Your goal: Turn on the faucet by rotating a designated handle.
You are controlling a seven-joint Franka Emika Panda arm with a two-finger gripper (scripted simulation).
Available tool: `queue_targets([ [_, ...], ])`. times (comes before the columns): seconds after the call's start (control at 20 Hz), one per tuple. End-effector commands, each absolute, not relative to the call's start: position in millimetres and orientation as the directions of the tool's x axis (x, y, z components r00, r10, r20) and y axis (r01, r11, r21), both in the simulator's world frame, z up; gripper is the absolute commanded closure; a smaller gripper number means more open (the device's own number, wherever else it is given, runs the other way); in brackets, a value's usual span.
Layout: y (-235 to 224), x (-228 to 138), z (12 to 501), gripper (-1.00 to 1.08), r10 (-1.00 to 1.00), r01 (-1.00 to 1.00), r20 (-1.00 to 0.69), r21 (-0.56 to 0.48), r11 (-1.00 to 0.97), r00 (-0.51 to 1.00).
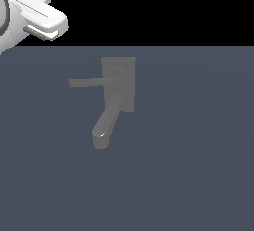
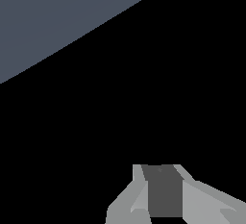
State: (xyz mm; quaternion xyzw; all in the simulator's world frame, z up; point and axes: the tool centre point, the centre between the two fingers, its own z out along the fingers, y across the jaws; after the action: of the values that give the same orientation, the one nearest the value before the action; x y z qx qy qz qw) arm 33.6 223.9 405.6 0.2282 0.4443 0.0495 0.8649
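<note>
**Gripper parked far from the faucet**

Gripper (image 1: 49,27) sits at the exterior view's far left corner, well apart from everything; we cannot tell whether its fingers (image 2: 192,201) are apart or together. We see the faucet (image 1: 118,84) on the blue-grey floor (image 1: 198,150), its handle (image 1: 92,82) pointing left from the hub, its spout (image 1: 105,126) curving toward the near side.
</note>
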Motion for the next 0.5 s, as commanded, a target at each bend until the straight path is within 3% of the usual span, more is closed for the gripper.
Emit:
queue_targets([
  [0.0,225,44,368,1.08,0.25,0.134,-0.808,0.373,0.918,0.533],
  [0.45,218,59,271,1.08,0.151,0.157,-0.926,0.215,0.964,0.345],
])
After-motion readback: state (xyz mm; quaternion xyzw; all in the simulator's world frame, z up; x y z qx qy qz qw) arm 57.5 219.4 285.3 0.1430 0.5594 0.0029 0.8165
